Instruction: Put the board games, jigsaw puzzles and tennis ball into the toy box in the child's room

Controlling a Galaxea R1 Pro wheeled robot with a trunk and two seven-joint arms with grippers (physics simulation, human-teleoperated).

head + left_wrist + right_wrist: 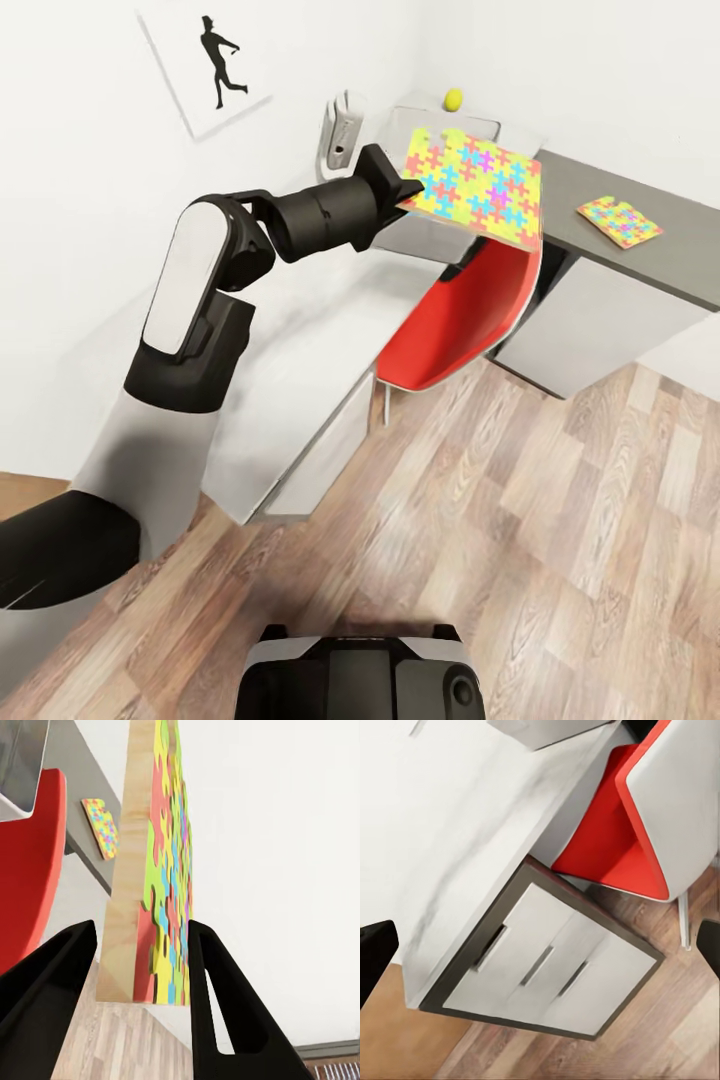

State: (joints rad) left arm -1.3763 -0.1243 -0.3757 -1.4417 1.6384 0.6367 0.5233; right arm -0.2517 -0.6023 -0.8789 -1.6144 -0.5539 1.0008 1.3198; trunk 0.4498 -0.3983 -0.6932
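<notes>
Left tool [408, 188] grips jigsaw puzzle [475, 185] by its edge above table [300, 330].

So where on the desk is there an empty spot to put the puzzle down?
The light desk top beside the red chair is bare. So is the dark section around the second puzzle. The far corner is crowded: grey toy box and tennis ball. The left gripper holds the puzzle in the air.
</notes>
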